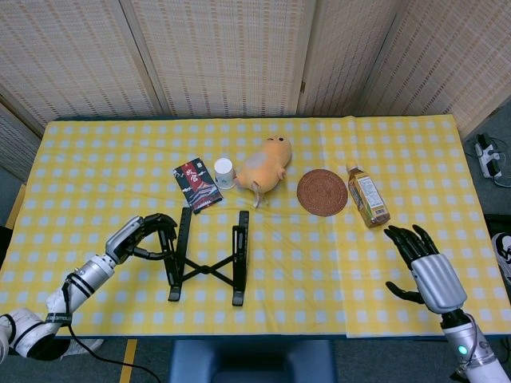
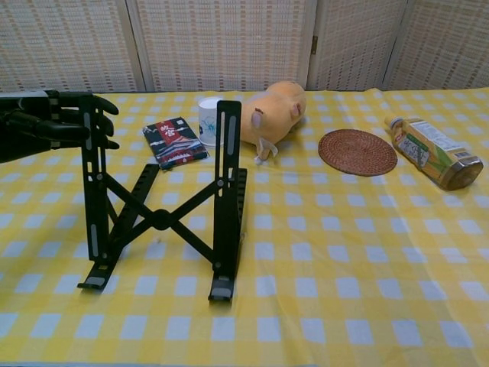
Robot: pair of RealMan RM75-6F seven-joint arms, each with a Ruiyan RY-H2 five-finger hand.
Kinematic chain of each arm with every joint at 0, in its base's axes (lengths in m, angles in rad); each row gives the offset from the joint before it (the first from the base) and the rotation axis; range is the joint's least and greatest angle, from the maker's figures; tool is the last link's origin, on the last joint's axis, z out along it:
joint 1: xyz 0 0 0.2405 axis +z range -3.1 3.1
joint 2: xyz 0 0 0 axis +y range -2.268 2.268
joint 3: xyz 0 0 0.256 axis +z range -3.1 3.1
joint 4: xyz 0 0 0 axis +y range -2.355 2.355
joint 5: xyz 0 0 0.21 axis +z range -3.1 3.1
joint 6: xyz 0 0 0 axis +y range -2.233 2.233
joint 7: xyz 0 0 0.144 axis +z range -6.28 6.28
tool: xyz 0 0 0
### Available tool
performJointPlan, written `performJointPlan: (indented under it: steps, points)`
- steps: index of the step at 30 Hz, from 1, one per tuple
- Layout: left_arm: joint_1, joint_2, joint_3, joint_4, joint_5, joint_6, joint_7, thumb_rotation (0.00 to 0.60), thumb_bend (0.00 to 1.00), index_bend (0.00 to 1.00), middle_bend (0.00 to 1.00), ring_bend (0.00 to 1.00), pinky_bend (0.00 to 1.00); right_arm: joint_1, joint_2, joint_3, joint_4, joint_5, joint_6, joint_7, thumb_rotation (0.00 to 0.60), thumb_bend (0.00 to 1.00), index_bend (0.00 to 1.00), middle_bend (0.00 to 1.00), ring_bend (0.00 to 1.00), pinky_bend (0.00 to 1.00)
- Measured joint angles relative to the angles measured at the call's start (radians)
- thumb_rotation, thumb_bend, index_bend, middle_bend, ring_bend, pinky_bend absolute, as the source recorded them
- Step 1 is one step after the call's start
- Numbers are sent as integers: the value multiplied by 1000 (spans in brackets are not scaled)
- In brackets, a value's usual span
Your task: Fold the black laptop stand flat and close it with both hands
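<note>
The black laptop stand (image 1: 206,267) stands unfolded on the yellow checked cloth, two upright rails joined by a crossed brace (image 2: 162,220). My left hand (image 1: 148,234) has its fingers wrapped around the top of the stand's left rail (image 2: 90,126), with fingertips showing on the rail's far side in the chest view. That rail leans slightly left. My right hand (image 1: 427,267) hovers at the table's front right, far from the stand, fingers spread and holding nothing. It does not show in the chest view.
Behind the stand lie a dark snack packet (image 1: 196,183), a small white cup (image 1: 223,170) and an orange plush toy (image 1: 263,167). A round woven coaster (image 1: 322,192) and a tea bottle (image 1: 367,197) on its side lie further right.
</note>
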Motion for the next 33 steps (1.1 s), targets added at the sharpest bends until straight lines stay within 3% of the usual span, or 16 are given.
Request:
performJointPlan:
  steps: [13, 22, 33]
  points:
    - [74, 72, 135, -52, 119, 254, 105, 600, 180, 467, 528, 474, 261, 100, -16, -24, -60, -72, -124, 114, 600, 228, 0, 133, 132, 0]
    - [88, 100, 191, -96, 154, 301, 209, 600, 179, 467, 528, 475, 261, 274, -70, -17, -107, -95, -302, 407, 600, 228, 0, 125, 129, 0]
    - [69, 107, 222, -120, 152, 300, 277, 600, 180, 467, 528, 475, 261, 466, -296, 33, -14, -52, -433, 767, 600, 228, 0, 120, 116, 0]
